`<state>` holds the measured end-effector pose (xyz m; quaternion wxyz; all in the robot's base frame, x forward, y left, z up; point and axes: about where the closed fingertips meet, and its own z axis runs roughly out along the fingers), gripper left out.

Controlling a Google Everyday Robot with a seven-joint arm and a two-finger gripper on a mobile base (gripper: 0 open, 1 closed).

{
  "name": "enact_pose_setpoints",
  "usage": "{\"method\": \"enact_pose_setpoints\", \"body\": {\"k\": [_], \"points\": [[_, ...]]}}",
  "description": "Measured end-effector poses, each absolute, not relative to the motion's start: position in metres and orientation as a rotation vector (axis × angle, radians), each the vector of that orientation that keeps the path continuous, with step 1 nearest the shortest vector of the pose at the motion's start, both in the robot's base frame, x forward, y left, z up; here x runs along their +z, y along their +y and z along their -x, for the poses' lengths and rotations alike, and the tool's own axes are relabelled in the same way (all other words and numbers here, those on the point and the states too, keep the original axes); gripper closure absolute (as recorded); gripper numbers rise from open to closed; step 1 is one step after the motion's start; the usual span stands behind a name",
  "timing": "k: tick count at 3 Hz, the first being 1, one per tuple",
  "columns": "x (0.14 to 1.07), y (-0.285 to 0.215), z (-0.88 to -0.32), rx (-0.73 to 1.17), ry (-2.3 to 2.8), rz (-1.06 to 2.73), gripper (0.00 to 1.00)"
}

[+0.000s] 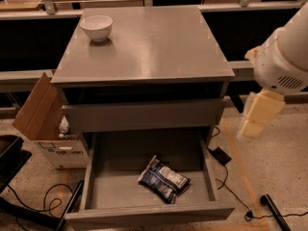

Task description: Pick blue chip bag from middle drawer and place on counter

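Observation:
The blue chip bag [163, 178] lies flat on the floor of the open middle drawer [149, 213], right of centre, tilted at an angle. The drawer is pulled out toward the camera. The counter [159, 47] is the grey top slab of the cabinet above it. My gripper [259, 113] hangs cream-coloured below the white arm [284, 57] at the right, beside the cabinet's right edge. It is above and to the right of the drawer, apart from the bag, and holds nothing that I can see.
A white bowl [96, 27] stands at the counter's back left corner. A taller closed drawer front [144, 114] sits above the open drawer. An open cardboard box [41, 112] stands on the floor at the left. Cables and a black adapter [221, 155] lie at the right.

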<state>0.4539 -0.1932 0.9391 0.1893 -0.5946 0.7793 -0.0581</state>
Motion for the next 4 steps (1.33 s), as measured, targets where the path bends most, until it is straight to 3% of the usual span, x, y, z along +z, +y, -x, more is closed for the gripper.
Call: {"method": "enact_pose_setpoints", "body": {"k": [2,4], "points": [[0.787,-0.154,-0.473,-0.064,2.154,1.717,0.00],[0.661,-0.106,-0.528,-0.009,2.076,1.643,0.00]]}}
